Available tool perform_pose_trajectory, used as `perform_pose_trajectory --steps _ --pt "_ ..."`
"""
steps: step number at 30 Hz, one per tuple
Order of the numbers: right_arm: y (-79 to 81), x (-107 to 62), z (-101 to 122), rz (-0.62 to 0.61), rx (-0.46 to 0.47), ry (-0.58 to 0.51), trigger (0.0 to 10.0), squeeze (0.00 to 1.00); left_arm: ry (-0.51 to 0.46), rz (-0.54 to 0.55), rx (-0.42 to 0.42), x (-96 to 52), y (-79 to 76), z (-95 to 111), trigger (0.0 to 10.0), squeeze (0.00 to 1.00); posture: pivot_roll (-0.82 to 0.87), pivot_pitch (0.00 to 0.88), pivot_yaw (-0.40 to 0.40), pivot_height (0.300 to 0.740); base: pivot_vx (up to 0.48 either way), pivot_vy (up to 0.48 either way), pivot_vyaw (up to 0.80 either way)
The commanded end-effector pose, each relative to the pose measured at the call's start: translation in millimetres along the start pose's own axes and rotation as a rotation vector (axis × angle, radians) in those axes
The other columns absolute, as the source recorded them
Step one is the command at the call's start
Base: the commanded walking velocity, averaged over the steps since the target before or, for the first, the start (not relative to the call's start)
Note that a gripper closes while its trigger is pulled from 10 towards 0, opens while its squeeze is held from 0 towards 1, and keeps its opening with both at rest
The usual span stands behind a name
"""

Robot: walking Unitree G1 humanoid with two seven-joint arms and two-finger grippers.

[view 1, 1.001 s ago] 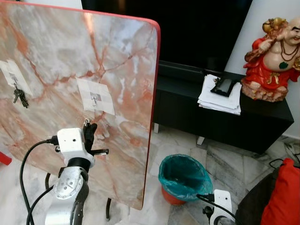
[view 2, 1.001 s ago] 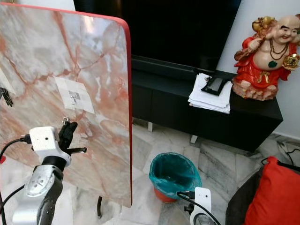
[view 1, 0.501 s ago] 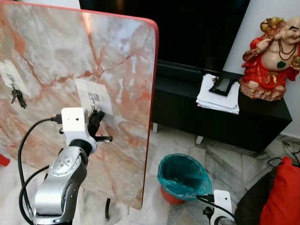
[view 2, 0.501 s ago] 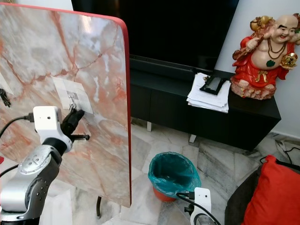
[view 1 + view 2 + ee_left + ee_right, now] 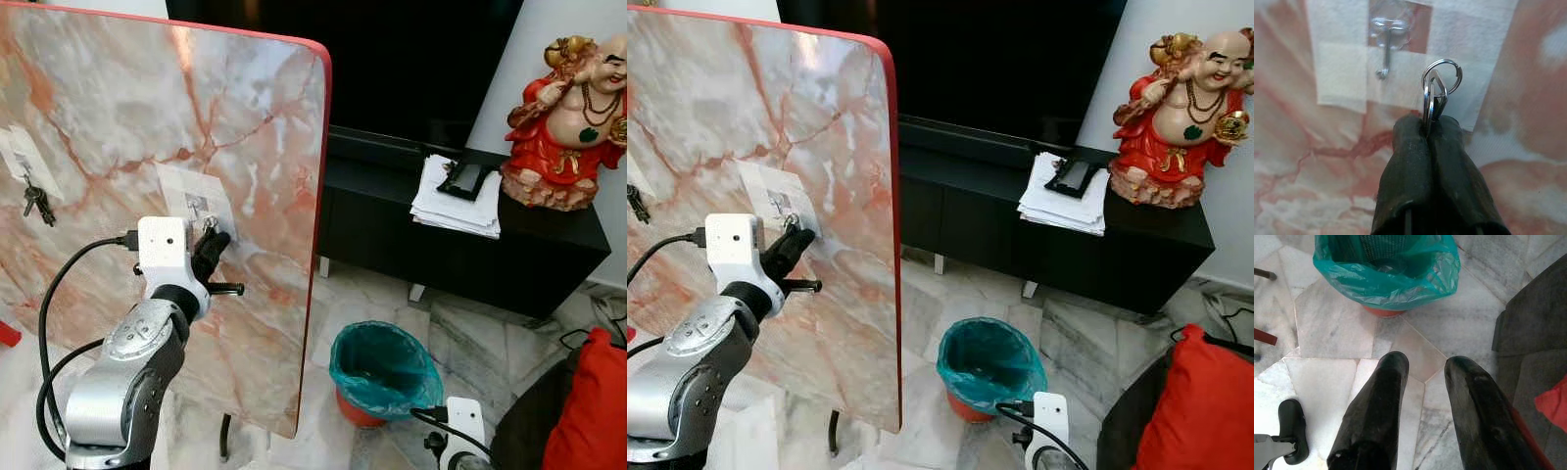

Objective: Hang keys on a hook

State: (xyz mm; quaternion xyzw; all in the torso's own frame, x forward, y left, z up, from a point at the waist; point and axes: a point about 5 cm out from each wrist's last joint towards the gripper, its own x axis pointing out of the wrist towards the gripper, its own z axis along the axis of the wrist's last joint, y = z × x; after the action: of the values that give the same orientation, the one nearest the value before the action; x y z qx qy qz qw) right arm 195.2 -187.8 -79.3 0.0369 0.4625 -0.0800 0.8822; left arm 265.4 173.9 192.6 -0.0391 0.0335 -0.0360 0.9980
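Left gripper [image 5: 1428, 128] — raised to the upended marble table [image 5: 118, 117], fingers pinched on the key ring [image 5: 1441, 77], keys themselves hidden between them; ring just beside the hook [image 5: 1385, 51]. Right gripper [image 5: 1425, 364] — hanging low, fingers apart above the floor.

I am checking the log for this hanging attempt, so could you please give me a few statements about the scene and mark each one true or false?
1. The left pincer is shut on a key ring. True.
2. The key ring already hangs on the hook. False: it is held beside the hook, not on it.
3. The hook is stuck on a marbled board with a red edge. True.
4. The right pincer grips a bin bag. False: its fingers are open above the floor, near the bin with a teal bag.
5. Another set of keys hangs further left on the board. True.
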Motion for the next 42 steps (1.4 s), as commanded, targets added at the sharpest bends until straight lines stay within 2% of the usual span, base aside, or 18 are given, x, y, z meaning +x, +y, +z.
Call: perform_pose_trajectory --steps 1,6,11,18,33,42 --pt "-4.3 -0.2 -2 -0.012 0.004 0.016 10.0 0.0 0.013 -0.003 -0.02 -5.6 -1.9 0 10.0 0.0 0.1 0.0 -0.078 0.74 0.0 0.0 0.0" --pt "-4.6 -0.2 -2 -0.012 0.004 0.017 10.0 0.0 0.044 0.05 -0.015 -10.6 3.2 -4 10.0 0.0 0.1 0.0 -0.081 0.74 0.0 0.0 0.0" --pt "-4.4 -0.2 -2 -0.008 -0.001 0.017 10.0 0.0 0.053 0.139 -0.015 -8.2 16.9 -4 10.0 0.0 0.1 0.0 -0.084 0.74 0.0 0.0 0.0" --pt "-4.2 -0.2 -2 -0.009 0.001 0.018 10.0 0.0 0.028 0.155 -0.028 -3.5 21.1 6 10.0 0.0 0.1 0.0 -0.084 0.74 0.0 0.0 0.0" --pt "-4.4 -0.4 -4 -0.007 -0.003 0.022 10.0 0.0 0.06 0.104 -0.065 -1.4 15.8 1 10.0 0.0 0.1 0.0 -0.079 0.74 0.0 0.0 0.0" --pt "-4.3 -0.4 -4 -0.006 -0.004 0.024 10.0 0.0 0.101 0.071 -0.037 -0.7 10.6 -5 10.0 0.0 0.1 0.0 -0.081 0.74 0.0 0.0 0.0"
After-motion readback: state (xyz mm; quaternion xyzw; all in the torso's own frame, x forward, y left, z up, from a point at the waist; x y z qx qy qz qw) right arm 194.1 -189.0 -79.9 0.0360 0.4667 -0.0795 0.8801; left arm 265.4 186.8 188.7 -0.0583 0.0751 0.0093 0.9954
